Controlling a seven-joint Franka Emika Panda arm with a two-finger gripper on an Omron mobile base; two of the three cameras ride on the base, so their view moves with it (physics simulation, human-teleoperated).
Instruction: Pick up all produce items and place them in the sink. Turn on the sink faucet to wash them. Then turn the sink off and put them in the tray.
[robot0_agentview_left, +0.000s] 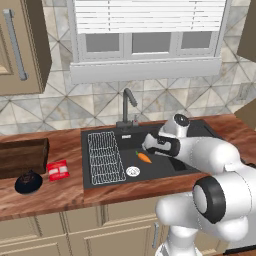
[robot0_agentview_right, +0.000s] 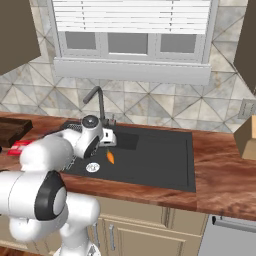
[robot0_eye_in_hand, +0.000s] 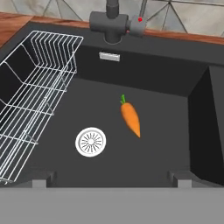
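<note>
A small orange carrot (robot0_agentview_left: 144, 157) (robot0_agentview_right: 111, 157) (robot0_eye_in_hand: 131, 118) with a green top lies on the floor of the black sink (robot0_agentview_left: 160, 167) (robot0_agentview_right: 155, 155) (robot0_eye_in_hand: 170, 144), right of the drain. My gripper (robot0_agentview_left: 148, 146) (robot0_agentview_right: 113, 142) (robot0_eye_in_hand: 111, 179) hovers just above the basin, over the carrot and apart from it, open wide with nothing between its fingertips (robot0_eye_in_hand: 43, 179). The dark sink faucet (robot0_agentview_left: 126, 107) (robot0_agentview_right: 99, 102) (robot0_eye_in_hand: 113, 24) stands at the back rim; no water shows. The brown wooden tray (robot0_agentview_left: 22, 155) (robot0_agentview_right: 10, 130) sits on the counter far to the left.
A white wire rack (robot0_agentview_left: 105, 156) (robot0_eye_in_hand: 30, 105) fills the sink's left part, and the round drain (robot0_agentview_left: 132, 171) (robot0_agentview_right: 92, 167) (robot0_eye_in_hand: 91, 141) lies beside it. A red packet (robot0_agentview_left: 58, 170) (robot0_agentview_right: 17, 146) and a black round dish (robot0_agentview_left: 28, 182) lie left of the sink. A cardboard box (robot0_agentview_right: 247, 135) stands at the right.
</note>
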